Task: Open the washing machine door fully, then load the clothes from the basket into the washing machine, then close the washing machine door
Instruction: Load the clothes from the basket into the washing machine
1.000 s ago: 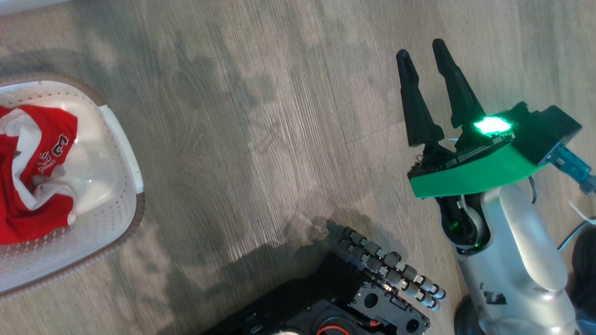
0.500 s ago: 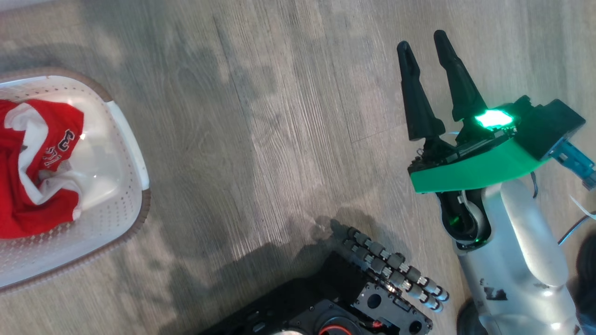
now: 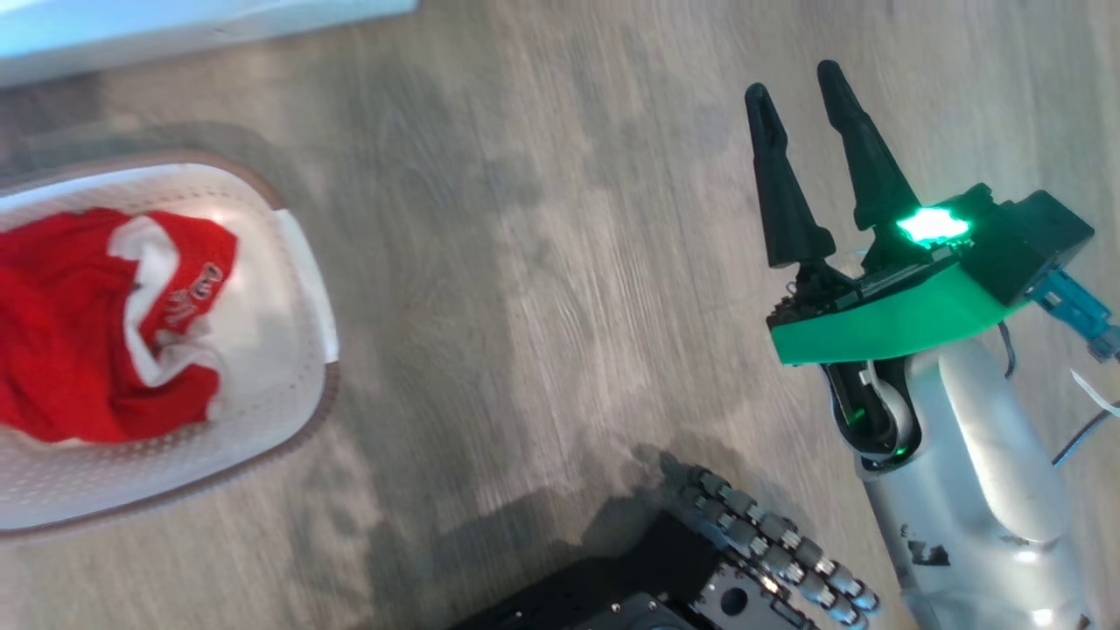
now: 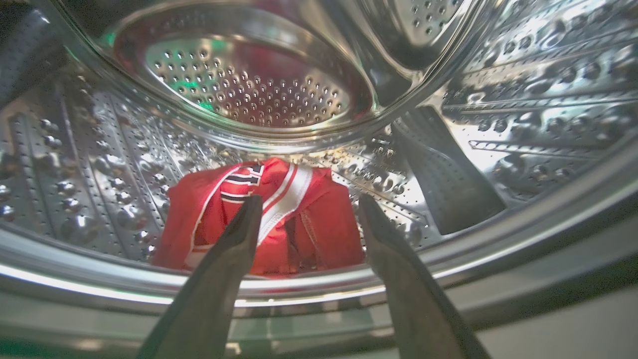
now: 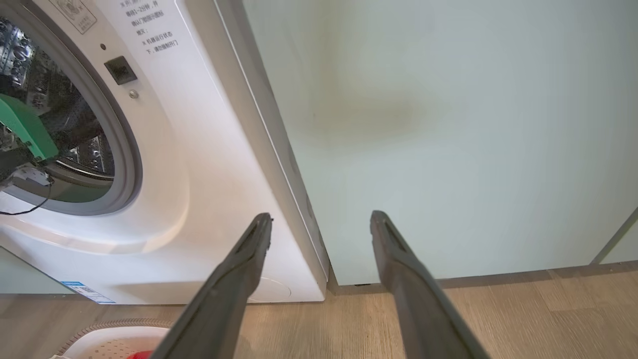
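My left fingers (image 4: 239, 239) stand wide apart with nothing in them, inside the mouth of the washing machine (image 4: 448, 124). One red piece of the clothes (image 4: 279, 219) lies on the drum floor just beyond and between their tips, close to the front lip. I judge the step in hand is letting go and backing out. I should draw straight back, fingers spread and clear of the fabric, so nothing trails over the lip. The one basket (image 3: 271, 385) sits well to the left of my right fingers (image 3: 779, 192) and holds a red heap (image 3: 70, 367); how many pieces, I cannot tell. My right fingers hang wide and empty over the floor (image 3: 542, 262), with the one machine's white front to their left.
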### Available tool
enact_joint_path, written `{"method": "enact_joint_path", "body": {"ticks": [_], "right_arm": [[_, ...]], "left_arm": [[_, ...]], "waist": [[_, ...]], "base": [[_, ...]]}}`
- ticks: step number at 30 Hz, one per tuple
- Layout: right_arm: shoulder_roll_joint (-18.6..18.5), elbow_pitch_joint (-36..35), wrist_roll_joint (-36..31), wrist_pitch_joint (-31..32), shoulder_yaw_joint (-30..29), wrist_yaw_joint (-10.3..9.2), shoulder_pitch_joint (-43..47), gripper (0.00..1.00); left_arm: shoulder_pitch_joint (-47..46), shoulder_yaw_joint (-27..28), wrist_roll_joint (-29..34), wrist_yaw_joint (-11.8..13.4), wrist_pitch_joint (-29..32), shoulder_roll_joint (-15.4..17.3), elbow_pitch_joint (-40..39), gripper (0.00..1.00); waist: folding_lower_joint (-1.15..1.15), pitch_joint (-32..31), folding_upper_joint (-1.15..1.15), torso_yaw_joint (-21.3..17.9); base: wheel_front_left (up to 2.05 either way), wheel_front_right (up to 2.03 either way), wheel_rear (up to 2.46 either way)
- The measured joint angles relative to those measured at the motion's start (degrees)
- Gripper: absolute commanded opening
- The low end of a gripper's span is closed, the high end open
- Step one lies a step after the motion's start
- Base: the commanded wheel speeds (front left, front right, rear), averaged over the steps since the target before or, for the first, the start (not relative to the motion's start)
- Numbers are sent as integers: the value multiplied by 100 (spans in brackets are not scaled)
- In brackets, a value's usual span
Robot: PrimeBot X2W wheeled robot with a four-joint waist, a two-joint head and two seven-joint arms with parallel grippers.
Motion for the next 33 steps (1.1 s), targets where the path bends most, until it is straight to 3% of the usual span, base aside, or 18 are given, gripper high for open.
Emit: {"method": "enact_joint_path", "body": {"ticks": [6,17,24,33], "right_arm": [[-1,15,-259,0,-141,0,61,100],[-2,115,-644,0,-420,0,375,100],[-4,203,-780,0,-599,0,618,100],[-54,337,-924,0,-790,0,1003,100]], "left_arm": [[1216,18,-156,238,-573,-269,-1062,100],[3427,165,-301,788,-1239,-431,-3099,100],[4725,376,-380,1196,-1604,-711,-3733,100],[5951,464,-144,1413,-1704,-1038,-4176,100]], "waist": [[0,-384,0,295],[0,-1091,0,832],[0,-1533,0,1079],[0,-2126,0,1327]], "base": [[0,0,0],[0,0,0],[0,0,0],[0,0,0]]}}
